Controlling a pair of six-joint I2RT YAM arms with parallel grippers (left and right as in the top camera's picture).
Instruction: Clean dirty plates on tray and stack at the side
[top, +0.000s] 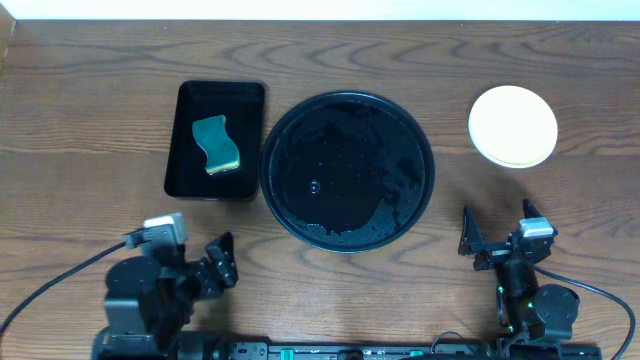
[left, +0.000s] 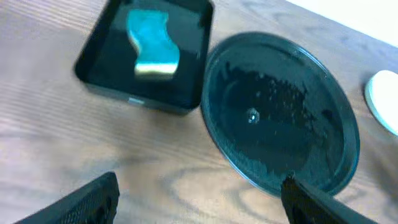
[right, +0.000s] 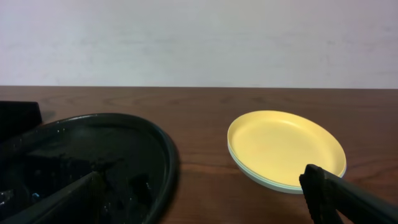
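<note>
While both arms are at the near edge of the table (top: 80, 120), we read each tool from its own wrist view. The left gripper (left: 199, 193) stands with its jaws fully spread, and we see only bare wood between them. The right gripper (right: 200, 179) is likewise spread wide and grips nothing. Its dark fingers (right: 348, 199) enter from the lower corners of that view.

We locate the round black tray (top: 340, 130) at the centre of the table, ahead of and between the two arms. Its floor is glossy and speckled with droplets.

We locate the plates (top: 513, 125) as one stack on the bare wood, right of the round black tray and towards the far side. The stack stands apart from the tray rim and ahead of the right gripper. The top plate is pale yellow and looks clean. In the right wrist view a pale mint-blue rim shows just beneath it. We cannot tell how many plates the stack holds.

Left of the round black tray lies the rectangular black tray (top: 240, 120), just beside its rim; we cannot tell whether the two touch. A teal sponge (top: 218, 145) with a yellow layer lies flat inside it, apart from both grippers.
</note>
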